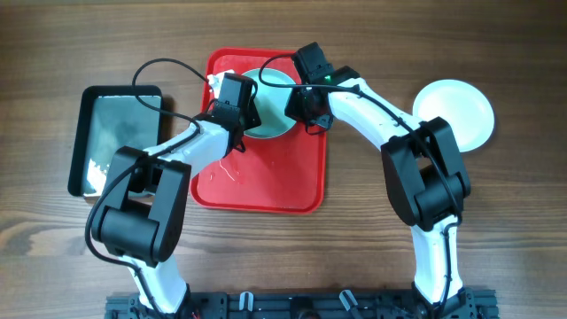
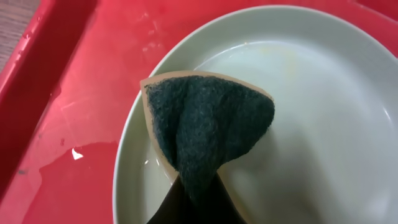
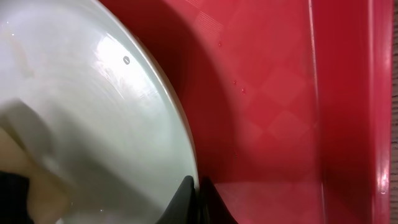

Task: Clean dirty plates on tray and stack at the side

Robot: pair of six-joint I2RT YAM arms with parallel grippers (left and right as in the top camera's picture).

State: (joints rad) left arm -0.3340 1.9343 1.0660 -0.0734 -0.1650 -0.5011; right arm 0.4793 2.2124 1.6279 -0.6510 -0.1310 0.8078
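A pale turquoise plate sits at the back of the red tray. My left gripper is shut on a dark green scrub sponge with a tan backing, pressed on the plate's inner surface. My right gripper is shut on the plate's right rim, one finger on each side of it. A whiter plate rests on the table at the right. A third plate does not show.
A black tray with a shiny base and white bits stands at the left of the red tray. Water drops and small residue lie on the red tray's floor. The red tray's raised rim runs close beside the right gripper.
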